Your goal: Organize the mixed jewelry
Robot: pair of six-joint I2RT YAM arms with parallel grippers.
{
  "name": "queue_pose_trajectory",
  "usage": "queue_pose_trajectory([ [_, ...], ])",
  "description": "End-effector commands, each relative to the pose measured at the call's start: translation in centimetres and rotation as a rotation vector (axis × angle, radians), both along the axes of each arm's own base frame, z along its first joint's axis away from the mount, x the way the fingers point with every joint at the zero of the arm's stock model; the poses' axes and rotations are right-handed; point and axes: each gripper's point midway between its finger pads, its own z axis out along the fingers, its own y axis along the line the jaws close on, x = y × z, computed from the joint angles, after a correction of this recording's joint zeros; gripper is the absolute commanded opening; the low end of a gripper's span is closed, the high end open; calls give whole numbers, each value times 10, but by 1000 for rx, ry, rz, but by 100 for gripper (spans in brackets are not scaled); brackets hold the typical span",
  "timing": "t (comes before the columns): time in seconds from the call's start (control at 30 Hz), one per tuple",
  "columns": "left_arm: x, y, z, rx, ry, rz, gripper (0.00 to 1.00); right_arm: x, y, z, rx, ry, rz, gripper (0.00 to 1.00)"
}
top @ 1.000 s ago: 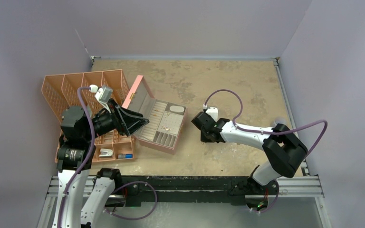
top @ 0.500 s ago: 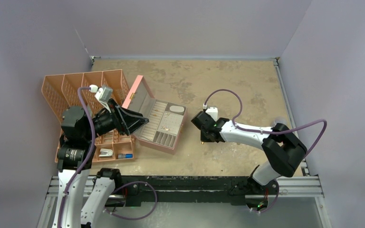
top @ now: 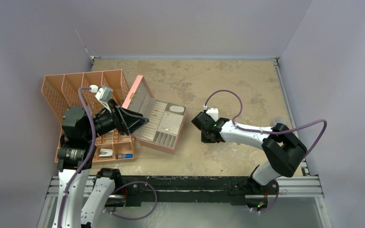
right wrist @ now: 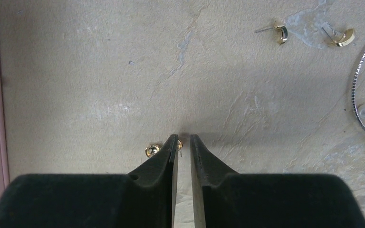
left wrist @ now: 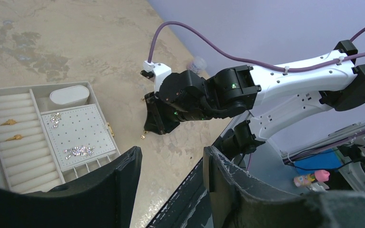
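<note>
My right gripper (right wrist: 184, 137) is low over the table with its jaws a narrow gap apart. A tiny gold stud (right wrist: 179, 143) lies between the tips against the left finger, and a second gold stud (right wrist: 152, 150) lies just left of that finger. Two more gold studs (right wrist: 281, 32) (right wrist: 342, 38) lie farther off. A thin silvery wire hoop (right wrist: 360, 71) with a pearl runs off the right edge. From above, the right gripper (top: 203, 138) is right of the pink jewelry box (top: 145, 97). My left gripper (left wrist: 171, 154) is open and empty, above the box's near-left side (top: 140, 121).
The box's grey insert (left wrist: 83, 128) holds two gold pieces (left wrist: 10, 122) in its ring rolls and sparkly pieces (left wrist: 78, 152) on its dotted panel. A pink slotted basket (top: 83, 88) and a tray with white clips (top: 106, 152) and a blue-capped tube (top: 126, 155) stand at the left.
My right gripper dipped slightly towards the table and came back to almost the same spot. The left arm has not moved.
</note>
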Motion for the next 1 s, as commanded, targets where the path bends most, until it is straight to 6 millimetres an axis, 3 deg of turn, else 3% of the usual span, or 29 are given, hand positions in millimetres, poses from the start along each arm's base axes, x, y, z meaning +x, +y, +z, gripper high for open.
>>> queue_pose_trajectory([
  [0.0,5,2,3,1,-33,14,50,0,5,12,23,-10,-4,17],
  [0.43,5,3,1,5,-29,24,48,-1,8,8,37,4,1,12],
  [0.63,6,3,1,4,-26,25,48,-3,6,7,34,5,-2,0],
  [0.77,6,3,1,3,-24,26,48,-3,6,7,39,4,-11,0],
  [0.97,5,2,3,-5,-24,21,48,0,16,26,119,-29,-10,0],
])
